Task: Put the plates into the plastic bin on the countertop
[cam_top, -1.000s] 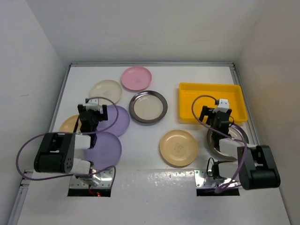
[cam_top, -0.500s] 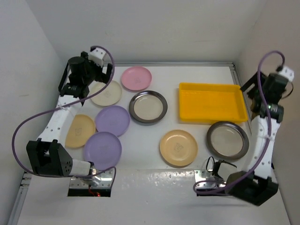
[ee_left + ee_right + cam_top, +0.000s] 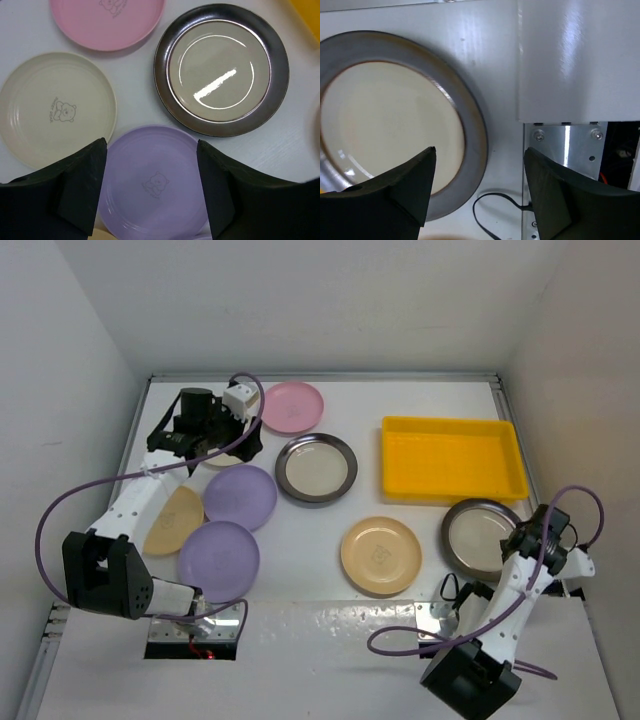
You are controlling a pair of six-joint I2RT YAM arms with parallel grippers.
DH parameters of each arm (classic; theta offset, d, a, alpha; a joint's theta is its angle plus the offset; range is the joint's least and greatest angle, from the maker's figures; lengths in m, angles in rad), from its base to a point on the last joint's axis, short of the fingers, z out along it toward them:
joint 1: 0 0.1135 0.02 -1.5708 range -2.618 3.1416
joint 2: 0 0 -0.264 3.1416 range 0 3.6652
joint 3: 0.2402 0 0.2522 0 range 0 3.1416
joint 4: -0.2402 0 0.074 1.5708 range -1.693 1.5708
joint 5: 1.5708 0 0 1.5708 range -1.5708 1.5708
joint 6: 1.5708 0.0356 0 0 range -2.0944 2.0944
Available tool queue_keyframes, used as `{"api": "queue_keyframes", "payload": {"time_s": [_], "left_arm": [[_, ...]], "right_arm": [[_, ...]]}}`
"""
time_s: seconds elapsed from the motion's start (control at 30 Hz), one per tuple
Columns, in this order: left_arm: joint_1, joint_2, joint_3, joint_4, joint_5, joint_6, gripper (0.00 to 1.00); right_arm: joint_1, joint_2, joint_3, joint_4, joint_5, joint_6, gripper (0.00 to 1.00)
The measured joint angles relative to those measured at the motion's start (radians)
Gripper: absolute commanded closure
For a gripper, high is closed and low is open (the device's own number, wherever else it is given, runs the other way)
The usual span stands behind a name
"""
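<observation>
The plates (image 3: 380, 555) lie loose on the desk (image 3: 400, 400); left gripper (image 3: 150, 150) and right gripper (image 3: 480, 152) gape empty. The right should pinch the steel plate (image 3: 390, 130) squarely by its rim.

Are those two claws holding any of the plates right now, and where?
Nothing is held. The left gripper is open over a lilac plate, the right gripper open over a steel plate.
</observation>
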Motion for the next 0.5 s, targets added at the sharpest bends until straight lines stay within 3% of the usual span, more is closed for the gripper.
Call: {"api": "queue_keyframes", "payload": {"time_s": [0.2,0.5], "left_arm": [[0.0,-0.009,0.006,-0.024,0.002,-0.01,0.21],[0.0,-0.013,0.006,-0.029,0.005,-0.025,0.19]], "right_arm": [[-0.002,-0.007,-0.147,0.069,0.027,0.098,0.26],[-0.003,0.031,-0.286,0.316,-0.069,0.056,0.32]]}}
